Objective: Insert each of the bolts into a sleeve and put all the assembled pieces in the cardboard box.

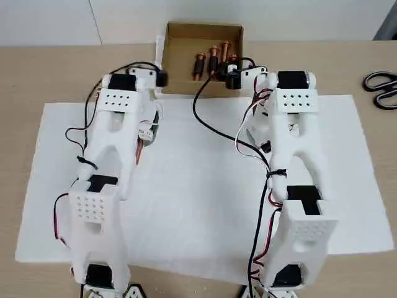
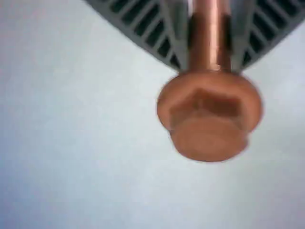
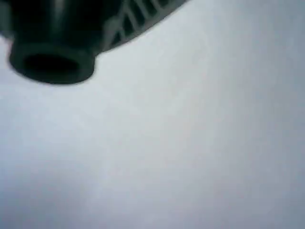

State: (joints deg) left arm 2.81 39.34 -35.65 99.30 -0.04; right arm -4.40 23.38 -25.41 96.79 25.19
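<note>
1. The left hand [image 2: 209, 45] is closed on a bolt [image 2: 209, 117]. Its grey ribbed fingers [image 2: 143, 26] press the shank from both sides.
2. The bolt is copper-coloured, with a smooth round shank. It has a broad flange and a six-sided head, and the head sticks out past the fingertips.
3. The bolt hangs above the white sheet [image 1: 198, 205], not touching it.
4. The right hand [image 3: 71, 33] holds a sleeve [image 3: 50, 55], with one grey ribbed finger [image 3: 138, 19] showing just beside it.
5. The sleeve is a short black tube with a slightly flared rim. Its open end shows as a dark hole. It too hangs clear of the sheet.
6. The box [image 1: 180, 62] is brown cardboard, open on top. It stands on the counter [image 1: 37, 74] at the far edge of the sheet, between the two arms' far ends.
7. Several assembled pieces [image 1: 213, 61] lie side by side in the box's right half. Each is a copper bolt in a dark sleeve.
8. The left arm [image 1: 118, 124] and right arm [image 1: 294, 124] both stretch over the sheet toward the box.
9. Scissors [image 1: 381, 87] lie on the counter well off to the right.
</note>
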